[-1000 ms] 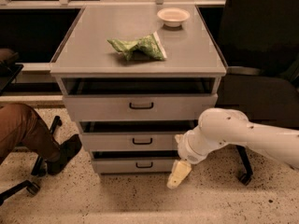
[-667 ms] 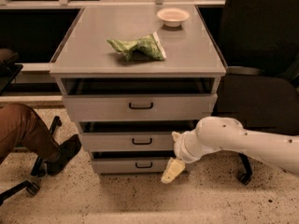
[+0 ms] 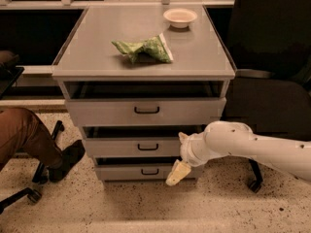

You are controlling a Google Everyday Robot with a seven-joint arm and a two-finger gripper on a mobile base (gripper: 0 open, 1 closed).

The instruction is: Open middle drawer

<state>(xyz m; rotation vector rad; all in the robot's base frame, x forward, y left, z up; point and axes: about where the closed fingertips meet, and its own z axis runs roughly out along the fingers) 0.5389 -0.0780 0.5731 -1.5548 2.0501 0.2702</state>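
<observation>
1. Grey middle drawer (image 3: 116, 148), at six o'clock below the counter (image 3: 97, 42), does not look pulled out.
2. The hand (image 3: 178, 173) hangs at four o'clock off its handle (image 3: 147, 147), apart; wide open.
3. Reaching, gripping and pulling remain.

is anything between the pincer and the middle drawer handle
Nothing visible does. The pincer hangs in front of the right end of the bottom drawer, below and to the right of the black handle on the middle drawer. Only open air and drawer front lie between them.
</observation>
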